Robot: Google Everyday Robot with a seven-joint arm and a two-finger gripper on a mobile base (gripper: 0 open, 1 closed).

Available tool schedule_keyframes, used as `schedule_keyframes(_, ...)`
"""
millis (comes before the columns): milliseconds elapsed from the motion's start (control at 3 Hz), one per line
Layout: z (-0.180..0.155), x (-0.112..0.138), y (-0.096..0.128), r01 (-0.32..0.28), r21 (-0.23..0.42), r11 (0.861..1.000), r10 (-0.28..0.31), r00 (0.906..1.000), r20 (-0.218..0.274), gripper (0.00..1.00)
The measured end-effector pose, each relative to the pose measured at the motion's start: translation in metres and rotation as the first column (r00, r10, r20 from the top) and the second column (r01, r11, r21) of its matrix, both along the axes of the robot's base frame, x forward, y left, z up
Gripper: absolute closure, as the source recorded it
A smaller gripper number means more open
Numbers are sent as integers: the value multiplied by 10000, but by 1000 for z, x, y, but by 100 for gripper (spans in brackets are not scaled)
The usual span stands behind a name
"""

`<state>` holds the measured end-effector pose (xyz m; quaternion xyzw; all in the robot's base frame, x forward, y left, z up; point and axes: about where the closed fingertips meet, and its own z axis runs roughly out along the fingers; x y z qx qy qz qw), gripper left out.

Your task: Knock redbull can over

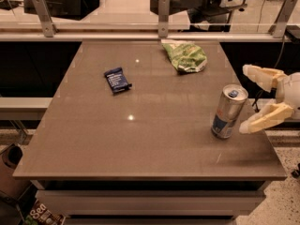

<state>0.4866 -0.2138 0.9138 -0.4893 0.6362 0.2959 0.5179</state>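
Approach seemed the step in hand: claw [251, 100] hung open at the worktop's [140, 144] right edge, just beside the upright can [228, 111] standing near that edge. Next, a sideways push against its upper half should tip it.

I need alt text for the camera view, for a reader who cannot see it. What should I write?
An upright redbull can stands near the right edge of a table, and the robot's open hand is close beside it on the right. A dark blue wrapper and a green chip bag lie farther back.
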Motion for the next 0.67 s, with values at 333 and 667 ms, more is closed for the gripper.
schedule_keyframes(333, -8, 0, 2, -207, 560, 9982, 208, 9998, -16, 0)
schedule_keyframes(667, -16, -1, 1, -344, 981, 9946, 357, 9993, -113, 0)
